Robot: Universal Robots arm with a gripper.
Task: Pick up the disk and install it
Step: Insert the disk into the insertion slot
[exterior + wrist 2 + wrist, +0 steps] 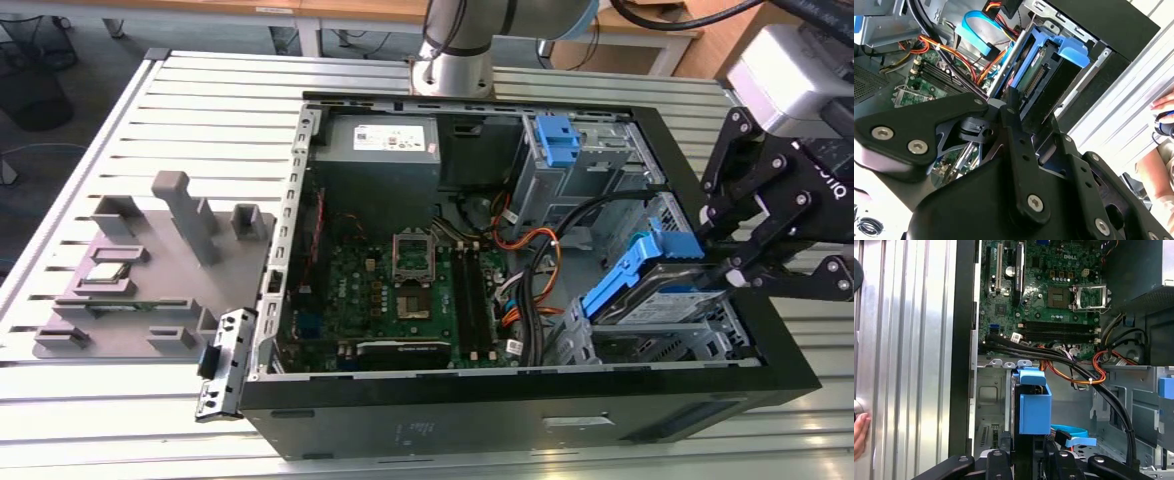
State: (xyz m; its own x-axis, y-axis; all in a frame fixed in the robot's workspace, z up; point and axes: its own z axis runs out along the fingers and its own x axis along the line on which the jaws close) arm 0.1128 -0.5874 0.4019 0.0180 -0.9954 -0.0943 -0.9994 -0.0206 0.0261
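You're looking at an open PC case lying flat on a slatted metal bench. Your end effector sits over the drive cage in one corner of the case. Its fingers are either side of the disk & look clamped on its edges. The disk is silver w/ a white-and-blue label & a blue caddy frame. It's tilted & part-way into the cage, w/ its blue tab just ahead of the fingertips in the first wrist view. Beyond the tab, further ahead of the end effector, black & orange cables cross the case, then comes the green motherboard. A second blue bracket sits in another bay, near the end effector but apart from the disk. A grey fixture stands on the bench well apart, on the case's far side from the end effector. A person's hand rests at the bench edge beside the case.
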